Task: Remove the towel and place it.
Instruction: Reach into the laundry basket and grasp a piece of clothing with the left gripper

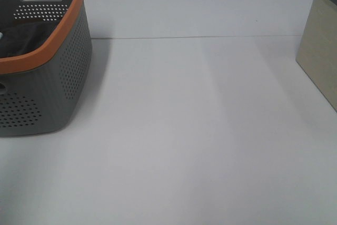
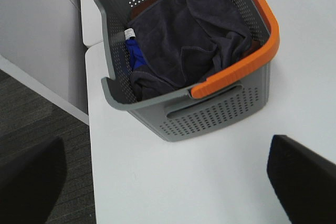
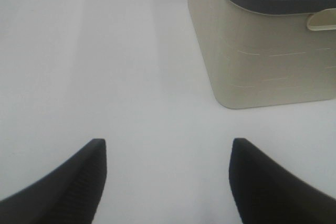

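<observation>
Navy-charcoal towel [image 2: 191, 35], grey orange-rimmed perforated basket [image 2: 220, 118]

From where I'm driving, the whole wide middle of the table [image 1: 184, 140] is open, so there's plenty of room to swing through. Only two things to dodge: the grey basket [image 1: 73, 72] hugging the table's left edge toward the far side, and the beige bin [image 1: 318, 56] at the right edge. The basket's mouth is open from above, with the towel [image 2: 194, 40] heaped inside below the orange rim [image 2: 233, 74].
</observation>
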### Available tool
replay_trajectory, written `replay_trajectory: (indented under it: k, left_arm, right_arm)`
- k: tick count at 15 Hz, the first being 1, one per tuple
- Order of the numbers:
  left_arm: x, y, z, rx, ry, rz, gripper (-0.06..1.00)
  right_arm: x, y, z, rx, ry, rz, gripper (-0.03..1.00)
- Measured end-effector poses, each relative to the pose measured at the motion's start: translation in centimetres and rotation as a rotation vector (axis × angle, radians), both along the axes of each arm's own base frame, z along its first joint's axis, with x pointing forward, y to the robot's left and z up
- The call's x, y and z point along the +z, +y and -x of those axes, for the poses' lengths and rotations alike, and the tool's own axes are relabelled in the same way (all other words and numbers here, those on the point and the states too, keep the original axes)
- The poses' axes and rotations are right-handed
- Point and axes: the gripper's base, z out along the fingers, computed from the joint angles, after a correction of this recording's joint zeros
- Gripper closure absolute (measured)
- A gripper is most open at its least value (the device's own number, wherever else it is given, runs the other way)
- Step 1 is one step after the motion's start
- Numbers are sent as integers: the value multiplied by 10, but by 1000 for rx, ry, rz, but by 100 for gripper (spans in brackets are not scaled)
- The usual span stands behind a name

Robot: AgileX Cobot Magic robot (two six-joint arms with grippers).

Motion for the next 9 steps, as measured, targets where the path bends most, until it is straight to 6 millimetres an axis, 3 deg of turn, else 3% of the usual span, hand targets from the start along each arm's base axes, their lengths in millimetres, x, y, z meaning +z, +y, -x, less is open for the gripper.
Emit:
replay_trajectory:
  k: [1, 3, 4, 6, 9]
  left_arm:
    - [18, 1, -43, -9, 46, -11, -4]
    - [27, 3, -90, -11, 98, -12, -4]
    - [27, 3, -103, -15, 116, -15, -4]
    - [19, 5, -152, -44, 190, -54, -4]
    - [-13, 8, -219, -118, 292, -132, -4]
  right_arm:
    - [0, 0, 0, 0, 0, 0, 38]
    - [0, 0, 0, 0, 0, 0, 38]
    - [0, 0, 0, 0, 0, 0, 38]
    - [0, 0, 0, 0, 0, 0, 38]
    - [0, 0, 0, 0, 0, 0, 38]
